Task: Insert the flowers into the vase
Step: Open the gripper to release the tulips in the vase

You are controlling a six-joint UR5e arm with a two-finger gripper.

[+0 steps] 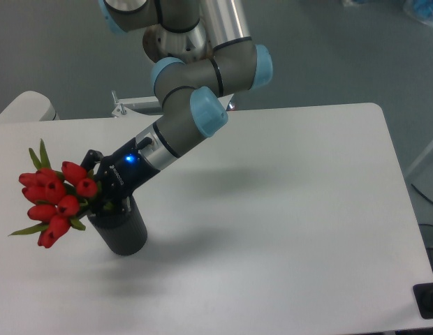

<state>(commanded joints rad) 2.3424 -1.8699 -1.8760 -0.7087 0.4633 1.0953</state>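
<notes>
White counter (286, 209): fingers (98, 199) clamp flowers (54, 202), heads leaning left of vase (121, 230). You should upright the stems, then lower straight.

Flowers (54, 202) tilted over vase (121, 232)

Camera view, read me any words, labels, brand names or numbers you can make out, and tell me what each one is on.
No text can be read.
Gripper: faint pale marks on its black body near the blue light, too small and blurred to read.
Flowers, vase, table: no writing or labels show.
</notes>
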